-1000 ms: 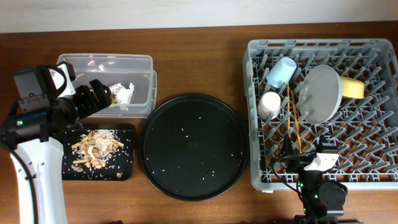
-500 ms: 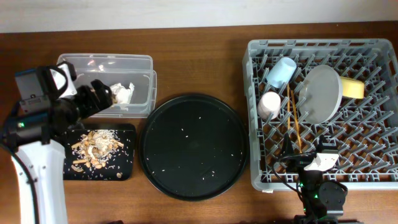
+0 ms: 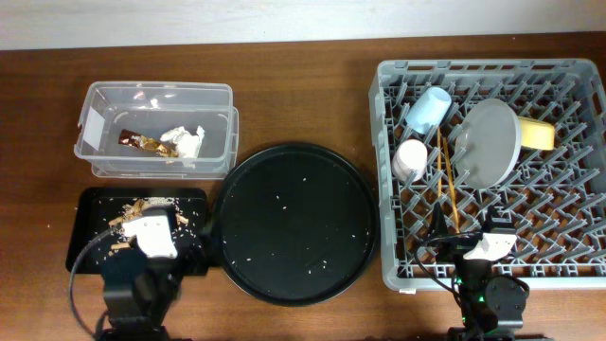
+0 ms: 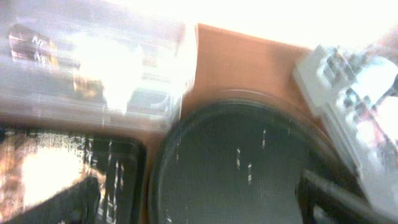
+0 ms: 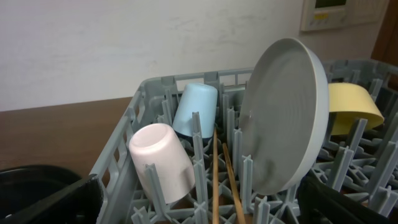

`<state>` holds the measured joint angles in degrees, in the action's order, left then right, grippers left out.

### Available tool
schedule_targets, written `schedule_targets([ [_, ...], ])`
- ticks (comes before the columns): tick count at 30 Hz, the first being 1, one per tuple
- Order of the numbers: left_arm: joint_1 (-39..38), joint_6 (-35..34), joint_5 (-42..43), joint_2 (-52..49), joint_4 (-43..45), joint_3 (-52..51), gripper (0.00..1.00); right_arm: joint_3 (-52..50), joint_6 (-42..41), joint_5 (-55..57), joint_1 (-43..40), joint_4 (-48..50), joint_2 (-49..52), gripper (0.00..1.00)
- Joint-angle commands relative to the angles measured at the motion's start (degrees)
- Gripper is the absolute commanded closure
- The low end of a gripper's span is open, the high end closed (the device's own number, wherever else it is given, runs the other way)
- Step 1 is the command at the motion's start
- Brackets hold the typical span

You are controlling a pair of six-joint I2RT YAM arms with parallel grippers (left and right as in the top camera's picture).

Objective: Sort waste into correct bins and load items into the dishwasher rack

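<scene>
The brown-gold wrapper (image 3: 135, 140) and white tissue (image 3: 187, 141) lie in the clear tub (image 3: 156, 98). Beige food scraps (image 3: 142, 210) lie in the small black tray (image 3: 90, 237). My left gripper (image 3: 151, 227) is open and empty, well above that tray. Its wrist view is blurred and shows the tub (image 4: 155, 68) and the tray (image 4: 118, 168). The grey rack (image 3: 393, 189) holds the pink cup (image 3: 412, 159), blue cup (image 3: 428, 109), grey plate (image 3: 490, 142), yellow bowl (image 3: 538, 135) and chopsticks (image 3: 448, 185). My right gripper (image 3: 464, 239) is open and empty at the rack's near edge.
A large round black tray (image 3: 294, 223) with a few white crumbs sits between the small tray and the rack. It also fills the lower middle of the left wrist view (image 4: 249, 162). The right wrist view shows the pink cup (image 5: 161, 158) and plate (image 5: 283, 118).
My left arm has pulled back from over the clear tub to the table's near edge. The wrapper already lay in the tub. The right arm has not moved.
</scene>
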<state>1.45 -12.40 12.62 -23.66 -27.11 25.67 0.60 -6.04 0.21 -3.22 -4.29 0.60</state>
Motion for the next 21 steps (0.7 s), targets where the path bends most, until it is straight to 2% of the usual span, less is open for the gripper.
schedule_targets([
  [1,-0.17,0.31,-0.42,5.97,19.82,-9.88,0.01,-0.28,-0.46,0.48,-0.24,-0.28,-0.35,0.02],
  [3,-0.17,0.31,-0.42,8.96,29.64,-16.17,0.01,-0.28,-0.46,0.48,-0.24,-0.28,-0.35,0.02],
  [5,-0.17,0.33,-0.44,12.59,31.12,-21.16,0.01,-0.28,-0.46,0.48,-0.24,-0.28,-0.35,0.02],
  [8,-0.17,0.37,-0.61,17.81,29.99,-25.20,0.01,-0.28,-0.46,0.48,-0.24,-0.28,-0.35,0.02],
  [11,-0.22,0.39,-5.31,22.27,23.10,-25.18,0.01,-0.28,-0.46,0.48,-0.24,-0.28,-0.35,0.02],
  [14,-0.35,0.61,-9.84,23.39,22.62,-25.20,0.01,-0.28,-0.46,0.48,-0.24,-0.28,-0.35,0.02],
  [15,-0.59,1.62,-12.24,23.39,22.34,-25.18,0.01,-0.28,-0.46,0.50,-0.24,-0.28,-0.35,0.02],
  [18,-2.23,9.60,-12.57,23.39,22.32,-25.20,0.01,-0.28,-0.46,0.48,-0.24,-0.28,-0.35,0.02],
  [21,-2.34,9.73,-12.98,23.39,22.29,-25.20,0.01,-0.28,-0.46,0.48,-0.24,-0.28,-0.35,0.02],
])
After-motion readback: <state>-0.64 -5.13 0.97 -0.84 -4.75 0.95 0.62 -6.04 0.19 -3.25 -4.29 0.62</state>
